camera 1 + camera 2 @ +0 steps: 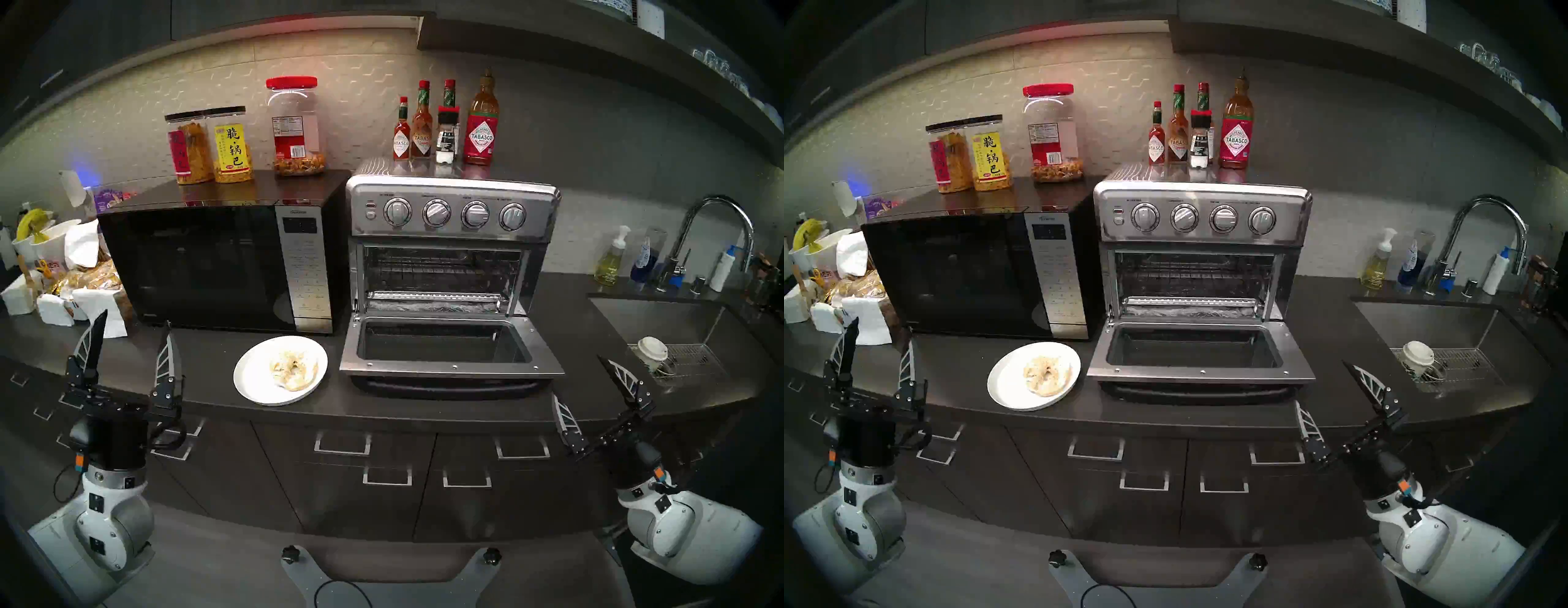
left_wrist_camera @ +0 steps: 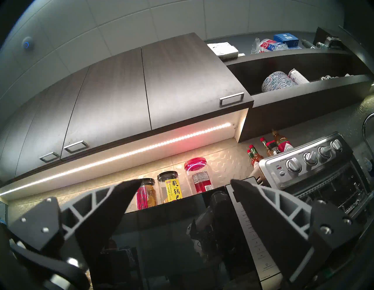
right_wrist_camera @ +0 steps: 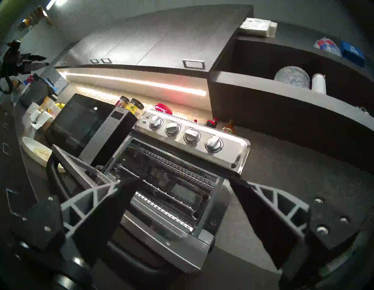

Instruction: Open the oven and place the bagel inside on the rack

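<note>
On white plate (image 1: 254, 373), bagel (image 1: 293, 367), oven (image 1: 449, 237) open, rack (image 1: 441, 271) bare

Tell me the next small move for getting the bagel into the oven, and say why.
Probably bring the left gripper over the bagel on the plate: the oven door already lies open, both grippers are open and empty, and the left is nearer.

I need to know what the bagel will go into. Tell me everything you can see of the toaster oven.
The oven is a boxy brushed-steel unit on the dark counter, right beside the black microwave. Four round knobs cross its top panel. Its glass door is dropped flat open, bar handle at the front. Inside, a wire rack spans the empty cavity. Sauce bottles stand on its roof. Neither gripper touches it.
</note>
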Controlling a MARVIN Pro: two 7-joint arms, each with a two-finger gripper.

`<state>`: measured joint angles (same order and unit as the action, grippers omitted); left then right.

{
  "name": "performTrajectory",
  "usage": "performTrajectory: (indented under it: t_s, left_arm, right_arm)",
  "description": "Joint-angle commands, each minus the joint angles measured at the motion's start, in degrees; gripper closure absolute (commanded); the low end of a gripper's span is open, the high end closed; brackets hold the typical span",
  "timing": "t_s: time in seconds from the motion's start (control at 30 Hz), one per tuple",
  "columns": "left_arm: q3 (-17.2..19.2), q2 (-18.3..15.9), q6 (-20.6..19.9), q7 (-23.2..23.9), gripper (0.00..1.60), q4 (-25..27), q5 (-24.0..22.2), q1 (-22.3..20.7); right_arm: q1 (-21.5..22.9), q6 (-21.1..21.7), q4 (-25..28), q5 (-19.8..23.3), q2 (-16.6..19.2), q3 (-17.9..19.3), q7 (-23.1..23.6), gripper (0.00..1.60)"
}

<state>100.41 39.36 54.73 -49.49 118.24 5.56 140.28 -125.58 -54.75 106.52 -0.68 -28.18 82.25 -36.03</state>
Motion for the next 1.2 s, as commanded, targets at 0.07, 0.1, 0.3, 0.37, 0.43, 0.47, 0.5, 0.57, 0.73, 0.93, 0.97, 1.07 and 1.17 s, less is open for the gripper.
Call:
performTrajectory:
  t_s: [0.07, 0.1, 0.3, 0.37, 0.43, 0.47, 0.5, 0.57, 0.73, 0.93, 0.97, 1.07, 1.17]
  left_arm:
    - [0.5, 0.0, 0.0, -0.1, 0.00, 0.6, 0.0, 0.1]
    - [0.5, 0.0, 0.0, -0.1, 0.00, 0.6, 0.0, 0.1]
    - [0.5, 0.0, 0.0, -0.1, 0.00, 0.6, 0.0, 0.1]
    - [0.5, 0.0, 0.0, -0.1, 0.00, 0.6, 0.0, 0.1]
    - [0.5, 0.0, 0.0, -0.1, 0.00, 0.6, 0.0, 0.1]
    - [0.5, 0.0, 0.0, -0.1, 0.00, 0.6, 0.0, 0.1]
    - [0.5, 0.0, 0.0, -0.1, 0.00, 0.6, 0.0, 0.1]
    - [0.5, 0.0, 0.0, -0.1, 0.00, 0.6, 0.0, 0.1]
    - [0.5, 0.0, 0.0, -0.1, 0.00, 0.6, 0.0, 0.1]
    - [0.5, 0.0, 0.0, -0.1, 0.00, 0.6, 0.0, 0.1]
    - [0.5, 0.0, 0.0, -0.1, 0.00, 0.6, 0.0, 0.1]
    - [2.4, -2.3, -1.8, 0.1, 0.00, 2.6, -3.4, 2.0]
    - [3.4, -3.0, -1.3, 0.3, 0.00, 2.4, -4.2, 2.0]
  right_arm:
    - [-0.5, -0.3, 1.5, 0.6, -1.0, 1.5, -1.5, 0.00]
    - [-0.6, -0.3, 1.1, -0.7, -2.0, 1.4, -1.5, 0.00]
    - [-0.7, -0.3, 1.1, -1.3, -2.2, 1.5, -2.0, 0.00]
    - [-0.7, -0.3, 1.1, -1.6, -2.2, 1.4, -2.3, 0.00]
    - [-0.6, -0.3, 1.1, -1.9, -2.3, 1.4, -2.5, 0.00]
    - [-0.6, -0.3, 1.1, -2.0, -2.2, 1.4, -2.6, 0.00]
    - [-0.6, -0.3, 1.1, -2.1, -2.2, 1.4, -2.7, 0.00]
    - [-0.6, -0.3, 1.1, -2.3, -2.2, 1.3, -3.0, 0.00]
    - [-0.6, -0.3, 1.1, -2.7, -2.1, 1.1, -3.5, 0.00]
    - [-0.5, -0.3, 1.1, -3.1, -1.9, 0.9, -4.1, 0.00]
    - [-0.5, -0.3, 1.1, -3.1, -1.8, 0.9, -4.2, 0.00]
    - [-0.5, -0.3, 1.0, -3.3, -1.8, 0.8, -4.4, 0.00]
    - [-0.4, -0.3, 1.0, -3.5, -1.6, 0.7, -4.7, 0.00]
